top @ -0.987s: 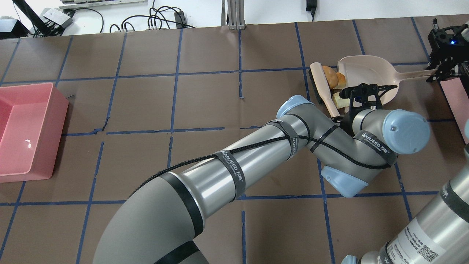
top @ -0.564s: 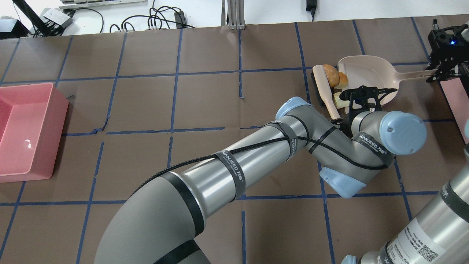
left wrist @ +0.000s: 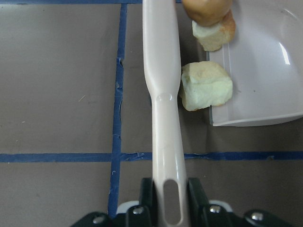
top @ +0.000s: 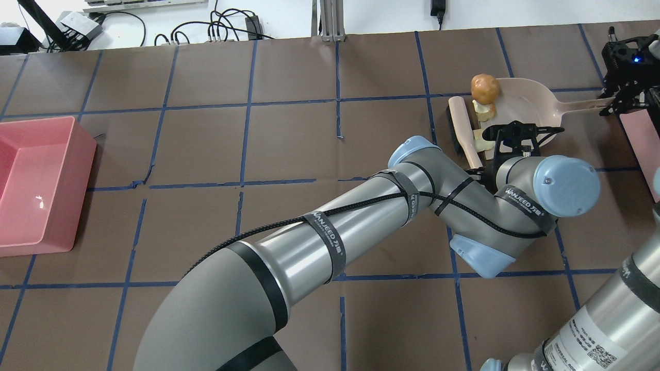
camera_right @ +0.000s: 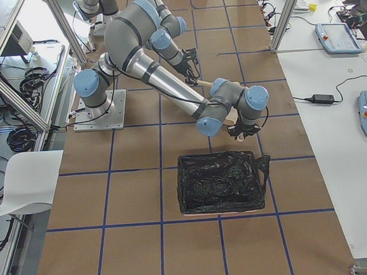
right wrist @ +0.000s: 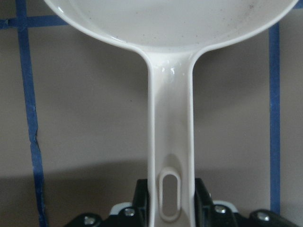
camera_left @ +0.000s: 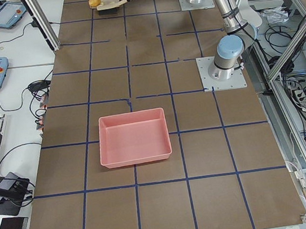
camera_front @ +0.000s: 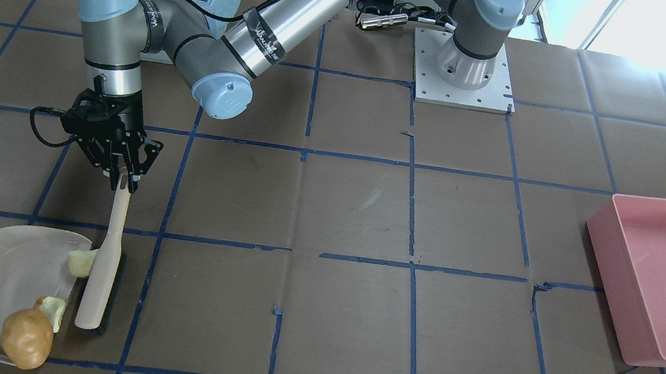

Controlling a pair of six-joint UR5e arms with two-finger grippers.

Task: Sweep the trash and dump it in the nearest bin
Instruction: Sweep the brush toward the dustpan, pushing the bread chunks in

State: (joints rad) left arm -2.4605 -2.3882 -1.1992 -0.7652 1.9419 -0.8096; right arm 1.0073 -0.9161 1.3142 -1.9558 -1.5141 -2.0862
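My left gripper (camera_front: 123, 177) is shut on the handle of a pale hand brush (camera_front: 101, 266), also seen in the left wrist view (left wrist: 163, 118). The brush head lies along the mouth of a pale dustpan (top: 521, 103). My right gripper (right wrist: 169, 203) is shut on the dustpan's handle (right wrist: 169, 118). The tan-brown potato-like lump (top: 484, 87) sits at a corner of the pan's mouth. An orange-edged chunk (left wrist: 214, 34) lies on the pan's lip beside it. A pale yellow chunk (left wrist: 207, 86) rests half on the lip, against the brush.
A pink bin (top: 36, 185) stands at the far left of the table. A bin lined with a black bag (camera_right: 220, 182) stands close to the right gripper; its edge shows in the overhead view (top: 642, 144). The left arm (top: 319, 242) reaches across the table's middle.
The brush has moved slightly right, closer to the pan's mouth. The lump has rolled to the pan's far corner, and the two chunks have shifted a little toward the pan.
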